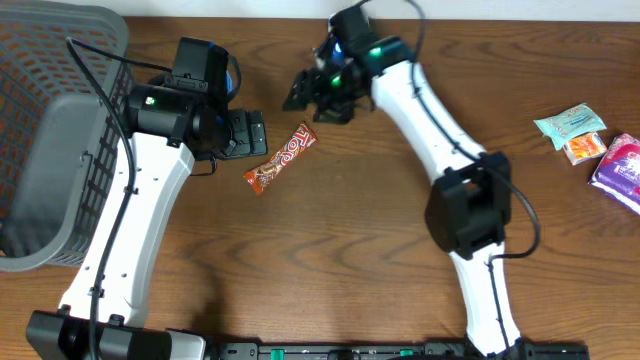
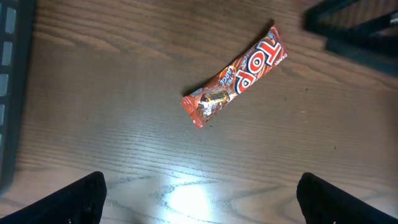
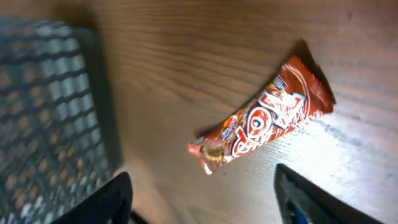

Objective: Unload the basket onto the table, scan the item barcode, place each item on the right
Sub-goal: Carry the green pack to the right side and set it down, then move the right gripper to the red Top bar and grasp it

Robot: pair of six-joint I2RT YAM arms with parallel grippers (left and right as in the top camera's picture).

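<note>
One candy bar [image 1: 281, 158] near right pincer [image 1: 299, 96]

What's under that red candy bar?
Only the wooden table shows around the candy bar, which lies flat, logo up. Its underside, and anything printed there, is hidden.

The bar [image 1: 281, 158] lies on the table [image 1: 380, 220]; the basket [image 1: 100, 25] stands well left of it, packets [image 1: 572, 124] well right.
</note>
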